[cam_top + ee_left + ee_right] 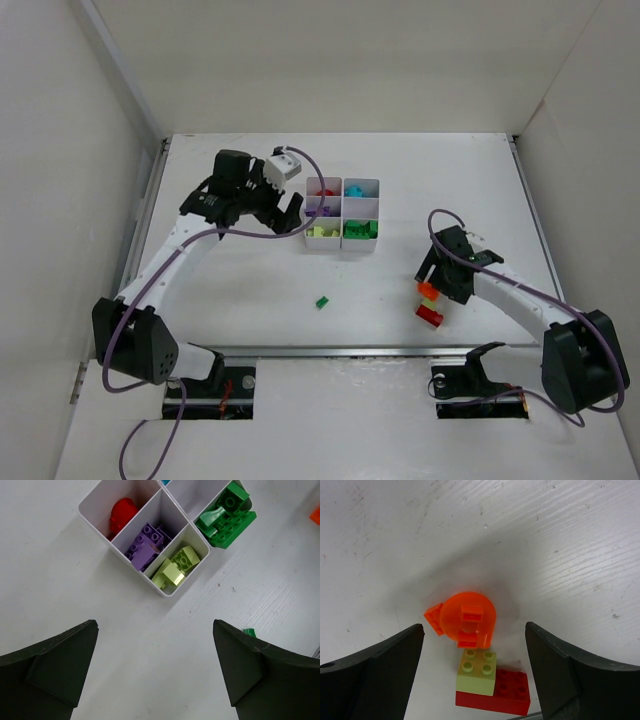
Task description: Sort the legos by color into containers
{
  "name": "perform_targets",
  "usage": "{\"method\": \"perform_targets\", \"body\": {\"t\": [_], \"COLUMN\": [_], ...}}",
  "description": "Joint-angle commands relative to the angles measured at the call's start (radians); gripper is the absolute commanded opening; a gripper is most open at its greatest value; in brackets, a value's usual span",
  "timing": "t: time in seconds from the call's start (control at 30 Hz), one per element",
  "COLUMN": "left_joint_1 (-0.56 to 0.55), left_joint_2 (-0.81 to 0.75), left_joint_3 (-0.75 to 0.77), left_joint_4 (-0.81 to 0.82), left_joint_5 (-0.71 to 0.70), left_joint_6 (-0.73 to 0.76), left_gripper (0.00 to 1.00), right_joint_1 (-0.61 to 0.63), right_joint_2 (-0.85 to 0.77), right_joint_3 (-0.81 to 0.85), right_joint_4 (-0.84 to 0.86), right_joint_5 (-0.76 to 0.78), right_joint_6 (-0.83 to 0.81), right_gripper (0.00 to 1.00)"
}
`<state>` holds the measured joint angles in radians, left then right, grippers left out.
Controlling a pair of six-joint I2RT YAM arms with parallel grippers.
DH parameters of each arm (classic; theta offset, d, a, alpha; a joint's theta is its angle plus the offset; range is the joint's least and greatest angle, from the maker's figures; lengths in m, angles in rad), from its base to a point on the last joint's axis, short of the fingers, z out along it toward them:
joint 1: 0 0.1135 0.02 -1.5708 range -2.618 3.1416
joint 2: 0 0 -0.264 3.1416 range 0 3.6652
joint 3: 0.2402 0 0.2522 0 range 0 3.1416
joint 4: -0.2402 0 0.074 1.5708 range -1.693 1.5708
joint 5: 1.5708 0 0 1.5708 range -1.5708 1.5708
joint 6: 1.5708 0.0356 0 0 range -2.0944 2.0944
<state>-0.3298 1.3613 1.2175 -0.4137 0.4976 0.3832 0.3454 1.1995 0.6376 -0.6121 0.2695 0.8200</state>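
Observation:
The white container tray (380,214) holds red (122,512), purple (145,540), yellow-green (175,565) and green legos (227,512) in separate compartments, and cyan ones (355,189) at the back right. My left gripper (283,217) hovers open and empty just left of the tray (120,555). My right gripper (474,630) is open and low over a small pile. Its fingers stand either side of a round orange piece (469,619), a yellow-green brick (477,670) and a red brick (510,700), touching none of them. One small green lego (322,301) lies alone.
A small orange wedge (435,618) lies against the round orange piece. The metal rail (330,352) along the table's near edge runs just below the pile. White walls enclose the table on the left, back and right.

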Motion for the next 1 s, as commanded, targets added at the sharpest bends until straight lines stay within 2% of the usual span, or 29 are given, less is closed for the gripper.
{"method": "perform_targets", "body": {"t": [0.0, 0.07, 0.17, 0.4, 0.47, 0.57, 0.63, 0.77, 0.87, 0.97], "left_joint_1": [0.000, 0.000, 0.000, 0.000, 0.000, 0.009, 0.009, 0.009, 0.009, 0.009], "left_joint_2": [-0.042, -0.053, -0.062, -0.073, -0.082, -0.082, -0.082, -0.082, -0.082, -0.082], "left_joint_3": [-0.019, -0.019, -0.039, -0.061, -0.061, -0.070, -0.070, -0.079, -0.079, -0.088], "left_joint_4": [0.036, 0.045, 0.056, 0.075, 0.084, 0.095, 0.095, 0.104, 0.104, 0.104], "left_joint_5": [-0.001, -0.001, -0.001, 0.009, 0.009, 0.009, 0.009, 0.009, 0.009, 0.018], "left_joint_6": [-0.033, -0.033, -0.044, -0.053, -0.053, -0.053, -0.053, -0.053, -0.053, -0.053], "left_gripper": [0.99, 0.99, 0.99, 0.99, 0.99, 0.99, 0.99, 0.99, 0.99, 0.99], "right_joint_1": [-0.008, -0.008, -0.008, -0.008, -0.008, -0.008, -0.008, -0.008, 0.001, 0.012], "right_joint_2": [0.002, 0.002, 0.011, 0.032, 0.041, 0.061, 0.061, 0.071, 0.071, 0.071], "right_joint_3": [-0.006, -0.006, -0.006, -0.006, -0.006, -0.006, 0.003, 0.004, 0.013, 0.022], "right_joint_4": [0.040, 0.051, 0.060, 0.060, 0.060, 0.060, 0.060, 0.060, 0.060, 0.071], "right_joint_5": [0.011, 0.002, -0.009, -0.009, -0.009, -0.009, -0.009, 0.002, 0.002, 0.002], "right_joint_6": [0.016, 0.007, 0.007, 0.007, 0.007, -0.002, -0.002, -0.002, -0.002, -0.012], "right_gripper": [0.87, 0.86, 0.77, 0.67, 0.67, 0.60, 0.52, 0.48, 0.36, 0.28]}}
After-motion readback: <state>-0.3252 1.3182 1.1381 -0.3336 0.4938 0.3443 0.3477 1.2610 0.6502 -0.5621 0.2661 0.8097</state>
